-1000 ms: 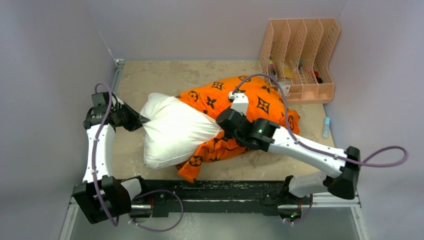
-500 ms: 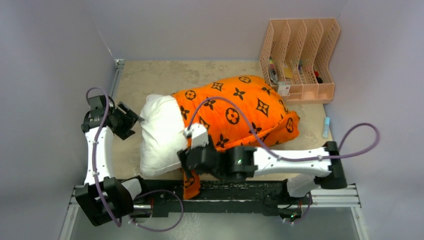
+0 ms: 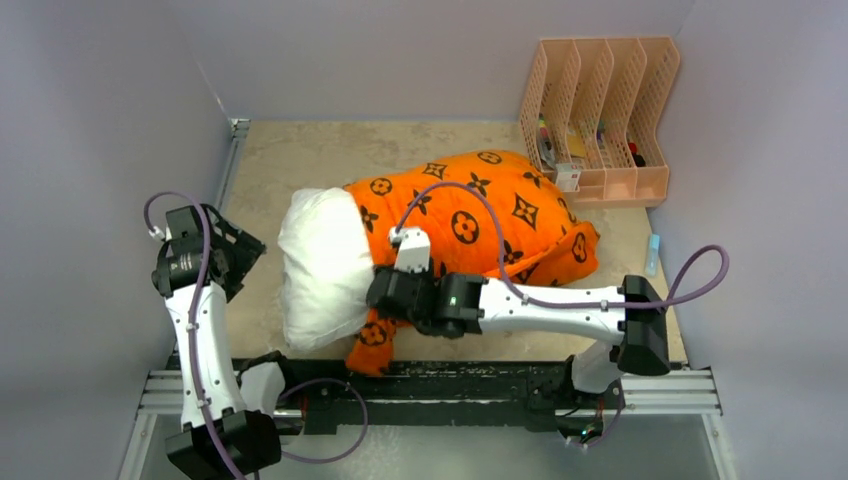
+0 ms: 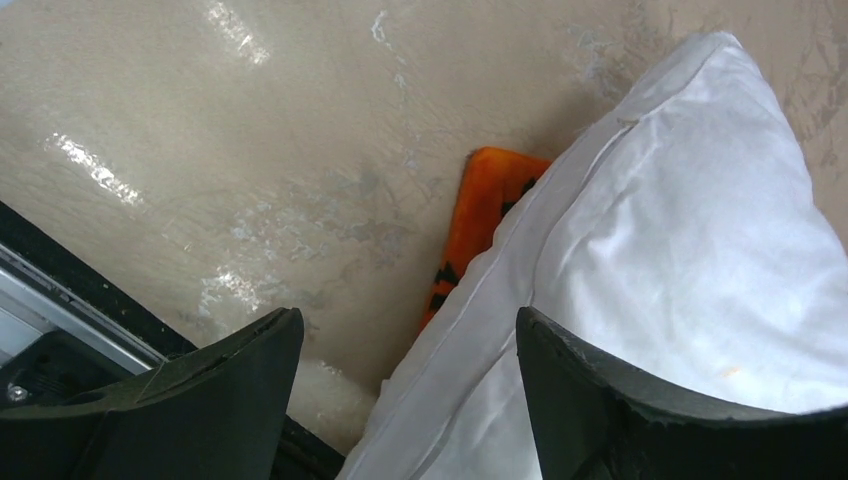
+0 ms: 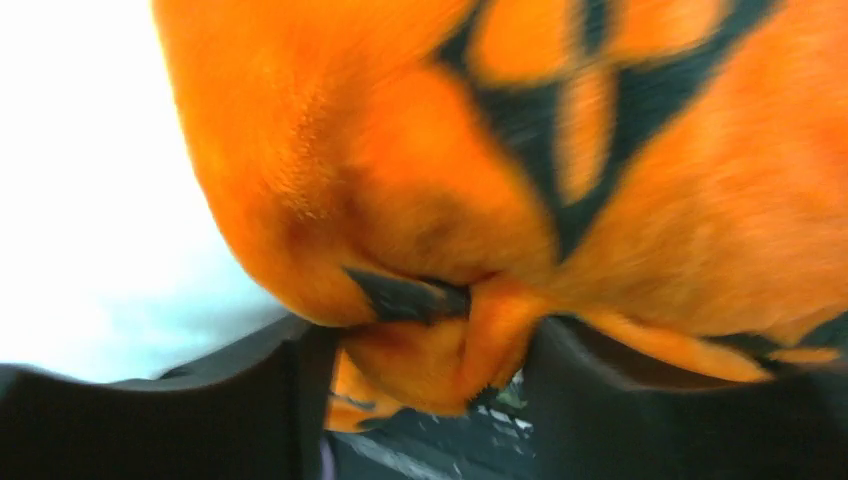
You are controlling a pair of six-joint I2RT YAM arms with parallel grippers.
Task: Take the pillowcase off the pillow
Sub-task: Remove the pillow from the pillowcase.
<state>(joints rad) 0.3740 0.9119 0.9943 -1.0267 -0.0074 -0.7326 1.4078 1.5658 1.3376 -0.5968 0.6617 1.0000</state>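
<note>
The white pillow [image 3: 312, 272] lies across the table, its left third bare. The orange pillowcase [image 3: 480, 205] with black motifs covers the rest. My left gripper [image 3: 248, 254] hangs open just left of the pillow's left end, holding nothing. In the left wrist view the left gripper [image 4: 410, 335] frames the pillow's seam [image 4: 680, 260] and a strip of pillowcase [image 4: 480, 200]. My right gripper [image 3: 378, 292] sits at the pillowcase's open hem near the front. The right wrist view is blurred. There the right gripper [image 5: 425, 375] is open, with a fold of pillowcase [image 5: 650, 200] between its fingers beside the pillow [image 5: 80, 200].
A peach file rack [image 3: 600, 110] with small items stands at the back right corner. A small light-blue object [image 3: 652, 253] lies by the right wall. Walls close in on the left, back and right. The black rail [image 3: 480, 385] runs along the front edge.
My left gripper opened, let go of the pillow's left end and drew back left. My right gripper came off the pillowcase's top and moved to its front hem. The pillowcase spread back over the pillow.
</note>
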